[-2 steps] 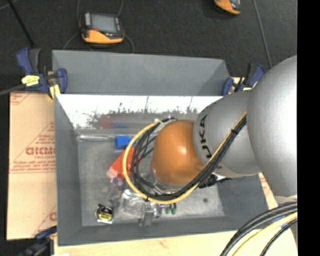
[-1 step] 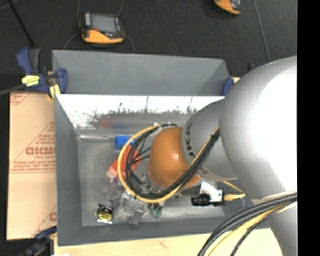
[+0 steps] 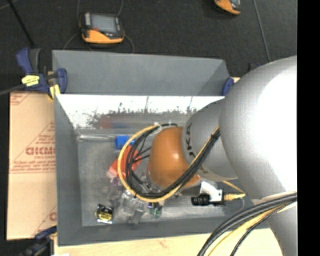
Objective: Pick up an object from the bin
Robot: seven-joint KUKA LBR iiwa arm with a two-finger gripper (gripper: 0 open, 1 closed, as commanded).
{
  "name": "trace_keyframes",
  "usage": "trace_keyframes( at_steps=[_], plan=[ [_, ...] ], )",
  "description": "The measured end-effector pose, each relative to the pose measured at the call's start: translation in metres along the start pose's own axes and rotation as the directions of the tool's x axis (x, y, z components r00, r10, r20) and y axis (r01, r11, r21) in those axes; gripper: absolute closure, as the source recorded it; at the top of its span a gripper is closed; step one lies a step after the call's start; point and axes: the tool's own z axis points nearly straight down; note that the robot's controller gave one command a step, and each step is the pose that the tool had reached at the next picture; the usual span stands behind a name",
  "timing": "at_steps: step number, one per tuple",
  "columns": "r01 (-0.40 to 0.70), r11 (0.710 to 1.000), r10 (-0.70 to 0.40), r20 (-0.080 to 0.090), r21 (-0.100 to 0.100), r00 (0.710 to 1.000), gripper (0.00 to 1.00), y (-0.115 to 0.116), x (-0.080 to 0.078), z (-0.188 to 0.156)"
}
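Roughly: claw (image 3: 133, 204) sits low by the bin's (image 3: 67, 165) front edge, over a heap of clear and grey bits (image 3: 122, 197). Whether it's clenched or released, cannot tell. Nearest separate thing, a black-and-yellow piece (image 3: 104, 214), lies just left, toward the front-left corner.

Outside the bin (image 3: 67, 165), on the dark floor (image 3: 165, 30): one orange-and-black handheld device (image 3: 101, 27) at 11 o'clock of the view, lying flat, well apart from the rim. A second orange-and-black item (image 3: 227, 4) at 1 o'clock, cut by the top edge; kind cannot be told.

On the bin floor: a blue block (image 3: 121, 141) at 11 o'clock, near the back wall. A small black-and-yellow object (image 3: 104, 214) at 8 o'clock, near the front-left corner, lying alone. A pink scrap (image 3: 111, 172) at 9 o'clock, partly hidden.
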Motion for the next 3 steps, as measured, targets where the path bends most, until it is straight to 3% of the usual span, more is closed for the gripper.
trace_keyframes(
  at_steps=[1,2,3],
  plan=[
    [-0.003,1.0,0.003,0.001,-0.001,1.0,1.0,0.0,0.0,0.0],
    [0.0,1.0,0.0,0.002,-0.001,1.0,1.0,0.0,-0.002,-0.075],
    [0.003,1.0,-0.003,0.002,0.0,1.0,1.0,0.0,-0.003,-0.127]
  ],
)
